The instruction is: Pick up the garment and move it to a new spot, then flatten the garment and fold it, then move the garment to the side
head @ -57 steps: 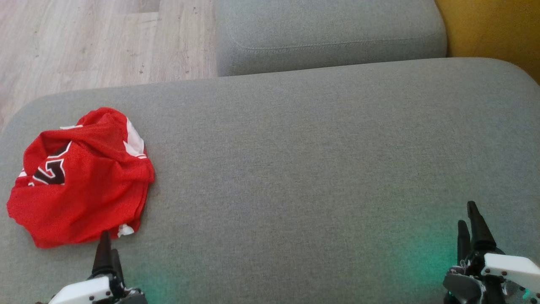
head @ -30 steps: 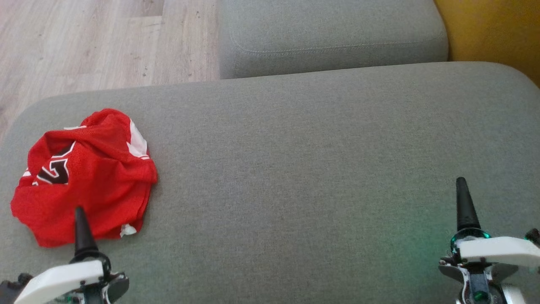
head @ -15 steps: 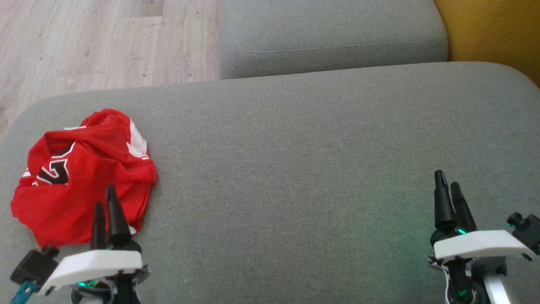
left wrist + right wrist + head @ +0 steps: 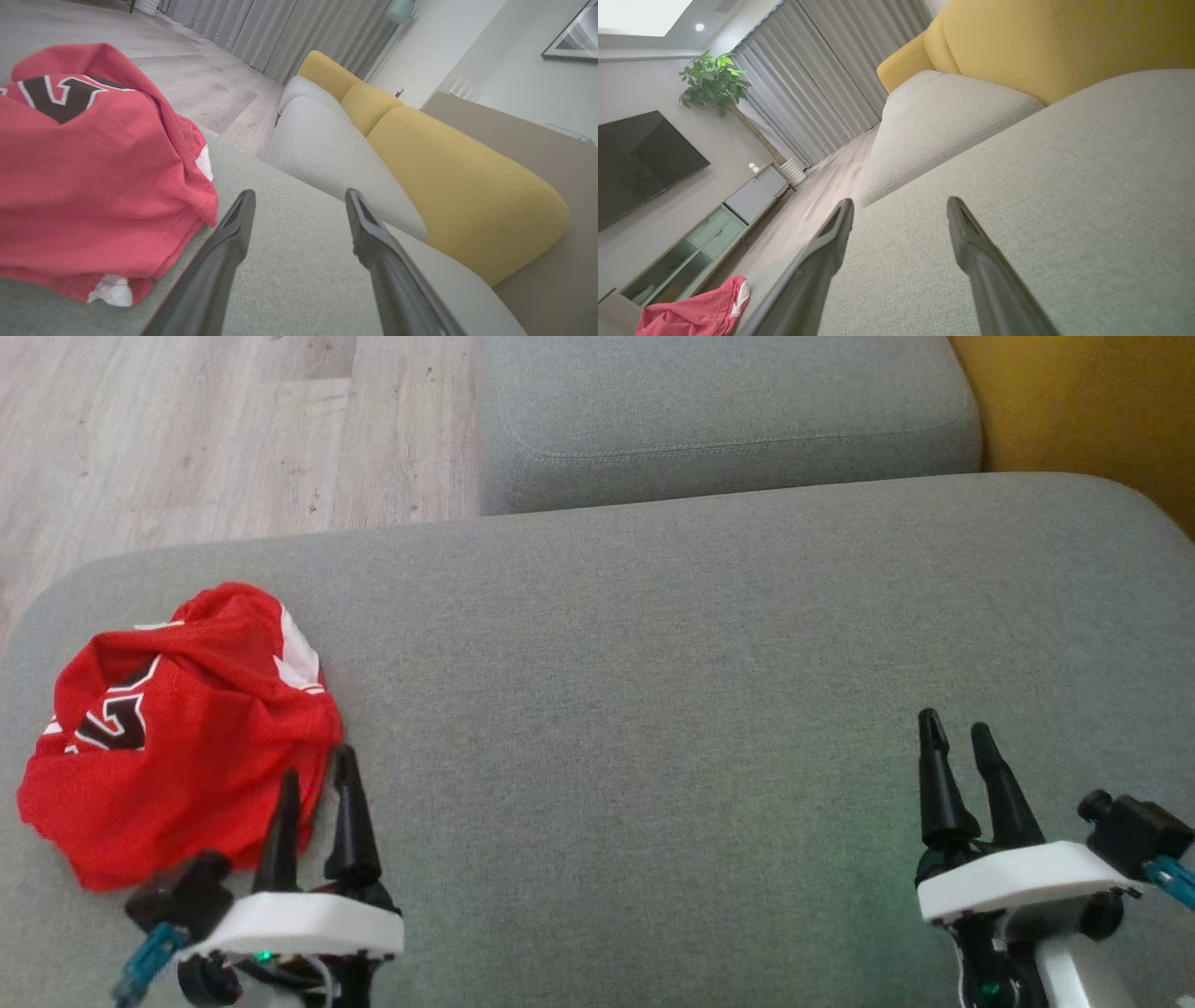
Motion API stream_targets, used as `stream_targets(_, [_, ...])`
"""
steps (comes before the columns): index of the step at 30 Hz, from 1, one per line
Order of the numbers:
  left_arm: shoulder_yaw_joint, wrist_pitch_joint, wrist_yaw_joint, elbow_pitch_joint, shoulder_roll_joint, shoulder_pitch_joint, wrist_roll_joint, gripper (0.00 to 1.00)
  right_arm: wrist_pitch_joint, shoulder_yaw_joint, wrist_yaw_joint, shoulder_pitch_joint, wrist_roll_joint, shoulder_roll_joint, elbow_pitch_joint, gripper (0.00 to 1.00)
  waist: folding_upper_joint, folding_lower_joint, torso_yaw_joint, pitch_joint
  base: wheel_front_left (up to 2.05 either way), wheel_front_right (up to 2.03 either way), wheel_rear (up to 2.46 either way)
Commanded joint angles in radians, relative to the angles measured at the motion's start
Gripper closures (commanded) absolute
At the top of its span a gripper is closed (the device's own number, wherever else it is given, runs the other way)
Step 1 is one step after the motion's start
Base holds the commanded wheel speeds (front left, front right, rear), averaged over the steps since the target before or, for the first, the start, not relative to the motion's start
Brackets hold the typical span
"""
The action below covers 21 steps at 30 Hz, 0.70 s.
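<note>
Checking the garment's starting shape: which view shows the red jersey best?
Head view: the crumpled jersey lies almost whole on the cushion. The left wrist view is closer but crops it at the left edge. The right wrist view has a small, distant part at its bottom edge.

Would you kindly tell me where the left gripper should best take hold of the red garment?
Probably the bunched right edge of the red garment, where folds stand proud of the grey cushion. Come from its right side with the open left gripper, which sits just beside that edge.
</note>
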Motion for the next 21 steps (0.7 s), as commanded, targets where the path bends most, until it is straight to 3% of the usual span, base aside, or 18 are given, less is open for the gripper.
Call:
stream_targets(1, [0.002, -0.012, 0.009, -0.032, 0.022, -0.028, 0.033, 0.00, -0.016, 0.021, 0.000, -0.045, -0.041, -0.006, -0.048, 0.00, 0.0000, 0.0000, -0.001, -0.001, 0.00, 0.00, 0.00])
stream_targets(21, [-0.187, -0.072, 0.118, 0.015, 0.106, -0.056, 0.282, 0.00, -0.075, 0.073, -0.001, -0.036, -0.348, -0.007, -0.088, 0.00, 0.0000, 0.0000, -0.007, -0.012, 0.00, 0.00, 0.00])
